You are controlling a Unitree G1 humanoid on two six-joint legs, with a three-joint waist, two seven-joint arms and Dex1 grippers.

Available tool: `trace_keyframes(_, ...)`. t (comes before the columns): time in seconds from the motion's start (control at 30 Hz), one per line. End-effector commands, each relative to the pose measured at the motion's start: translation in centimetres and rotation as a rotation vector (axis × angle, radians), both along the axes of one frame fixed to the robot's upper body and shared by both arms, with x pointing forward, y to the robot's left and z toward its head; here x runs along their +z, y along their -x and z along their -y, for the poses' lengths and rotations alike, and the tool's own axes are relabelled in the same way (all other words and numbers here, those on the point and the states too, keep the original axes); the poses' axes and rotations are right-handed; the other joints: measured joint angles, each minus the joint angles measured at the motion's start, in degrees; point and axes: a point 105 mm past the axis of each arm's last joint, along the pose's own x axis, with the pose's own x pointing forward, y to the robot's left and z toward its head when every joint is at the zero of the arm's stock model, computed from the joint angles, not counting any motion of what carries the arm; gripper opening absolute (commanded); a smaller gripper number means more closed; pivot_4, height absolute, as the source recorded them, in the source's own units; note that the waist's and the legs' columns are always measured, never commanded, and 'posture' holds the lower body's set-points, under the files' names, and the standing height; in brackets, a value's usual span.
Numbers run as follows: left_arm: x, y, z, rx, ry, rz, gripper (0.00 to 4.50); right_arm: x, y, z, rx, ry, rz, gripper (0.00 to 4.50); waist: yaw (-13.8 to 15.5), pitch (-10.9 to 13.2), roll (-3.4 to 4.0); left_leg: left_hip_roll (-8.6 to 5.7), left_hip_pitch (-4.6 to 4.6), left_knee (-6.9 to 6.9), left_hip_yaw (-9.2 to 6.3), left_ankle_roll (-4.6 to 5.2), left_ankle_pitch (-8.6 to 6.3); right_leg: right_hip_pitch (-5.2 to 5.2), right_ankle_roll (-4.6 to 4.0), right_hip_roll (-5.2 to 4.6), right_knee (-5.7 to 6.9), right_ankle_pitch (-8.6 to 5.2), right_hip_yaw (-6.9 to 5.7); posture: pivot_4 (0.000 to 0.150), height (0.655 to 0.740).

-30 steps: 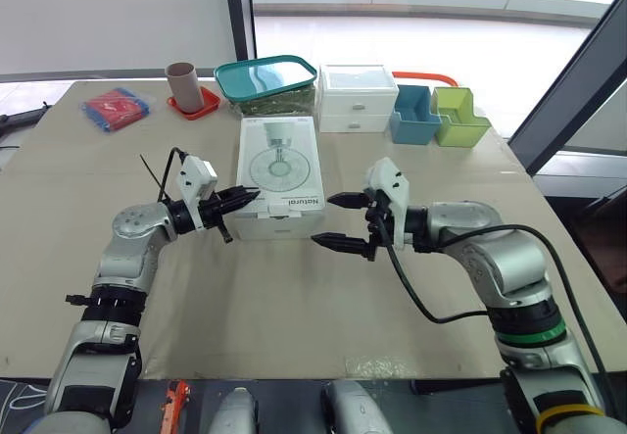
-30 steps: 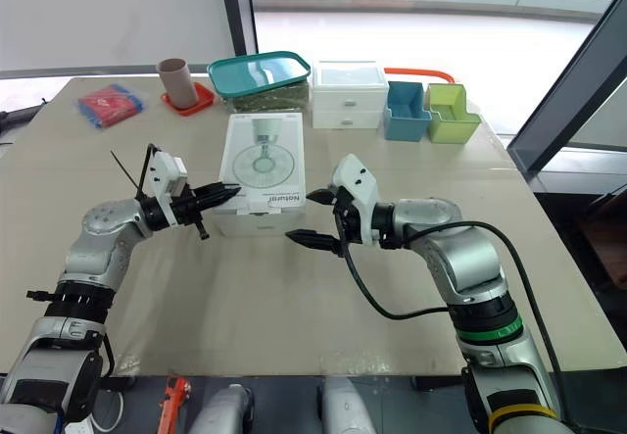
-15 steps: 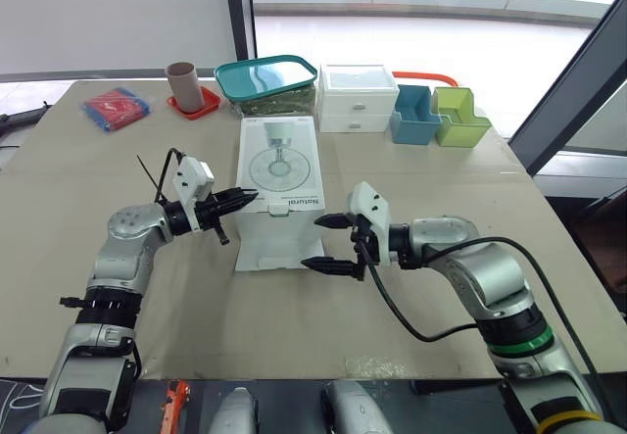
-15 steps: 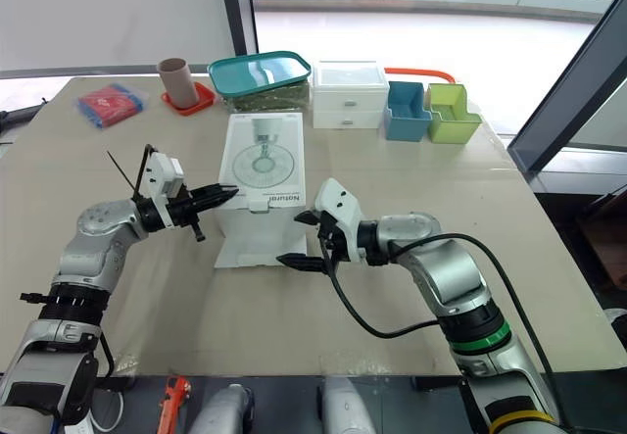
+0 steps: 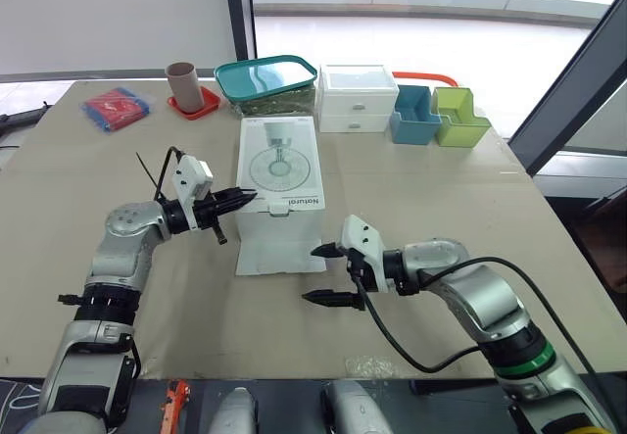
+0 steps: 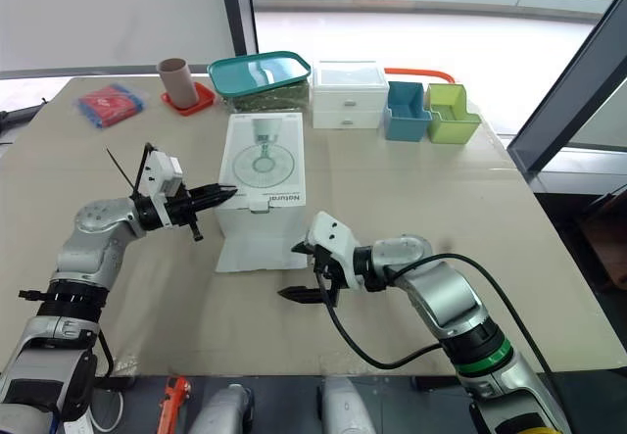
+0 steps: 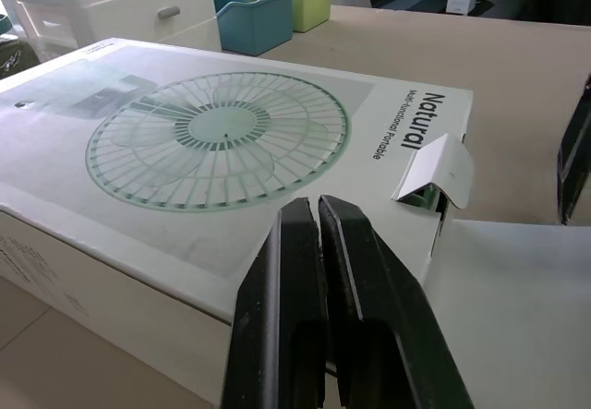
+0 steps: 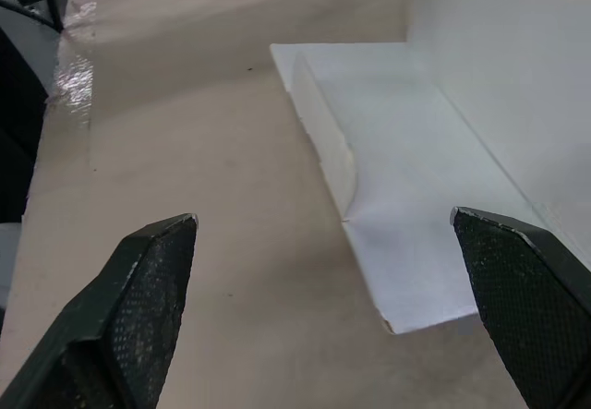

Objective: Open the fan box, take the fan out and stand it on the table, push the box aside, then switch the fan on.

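Observation:
The white fan box (image 5: 279, 165), printed with a fan picture, lies flat in the middle of the table. Its front flap (image 5: 278, 253) is folded down flat on the table towards me, and a small tuck tab (image 7: 434, 171) sticks up at the open end. My left gripper (image 5: 251, 196) is shut, its tips resting at the box's top front left edge. My right gripper (image 5: 310, 274) is open and holds nothing. It hovers low over the table just off the flap's near right corner (image 8: 406, 312).
Along the far edge stand a brown cup on a red coaster (image 5: 184, 86), a teal-lidded container (image 5: 266, 79), a white drawer unit (image 5: 358, 96), a blue bin (image 5: 413, 116) and a green bin (image 5: 458, 116). A red packet (image 5: 116, 108) lies far left.
The box's front flap has swung down and now lies flat on the table. My right gripper drew back towards the table's near edge, still open. The left gripper stayed put.

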Motion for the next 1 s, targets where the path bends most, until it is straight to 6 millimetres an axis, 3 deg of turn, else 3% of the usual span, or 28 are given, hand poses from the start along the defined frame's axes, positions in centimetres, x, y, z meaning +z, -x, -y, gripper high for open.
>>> trace_keyframes(0.03, 0.9, 0.3, -1.1, -0.018, -0.021, -0.002, 0.19, 1.1, -1.6, 0.9, -0.08, -0.046, 0.0, 4.5, 0.0, 0.0, 0.0, 0.01, 0.0, 0.0, 0.0, 0.0, 0.0, 0.0, -0.01, 0.01, 0.0, 0.0, 0.0, 0.15, 0.74)
trace_keyframes(0.5, 0.9, 0.1, -0.1, -0.027, -0.013, 0.006, 0.19, -1.1, -3.1, 0.5, -0.118, -0.011, -0.028, 4.5, 0.1, 0.0, -0.01, -0.01, -0.03, -0.02, -0.01, 0.0, 0.0, 0.0, 0.01, -0.02, -0.01, -0.01, -0.01, 0.15, 0.74)
trace_keyframes(0.73, 0.9, 0.1, 0.1, -0.028, -0.005, 0.009, 0.19, -0.7, -2.7, 2.6, -0.122, 0.004, -0.037, 4.5, 0.1, 0.0, -0.01, -0.02, -0.03, -0.02, -0.02, 0.0, 0.0, 0.0, 0.02, -0.03, -0.01, -0.01, -0.02, 0.15, 0.74)
trace_keyframes(0.87, 0.8, 0.2, 0.1, -0.024, -0.005, 0.008, 0.19, 0.0, -2.3, 2.6, -0.106, -0.025, -0.046, 4.5, 0.0, 0.0, -0.01, 0.0, -0.02, -0.02, -0.01, 0.0, 0.0, -0.01, 0.01, -0.01, -0.01, -0.01, -0.01, 0.15, 0.74)
trace_keyframes(1.0, 0.7, 0.1, 0.1, -0.019, -0.011, 0.008, 0.19, 0.8, -3.2, 2.0, -0.139, -0.086, -0.068, 4.5, 0.0, 0.0, -0.01, 0.0, -0.02, -0.02, -0.01, 0.0, 0.0, -0.01, 0.0, -0.01, -0.01, 0.0, -0.01, 0.15, 0.74)
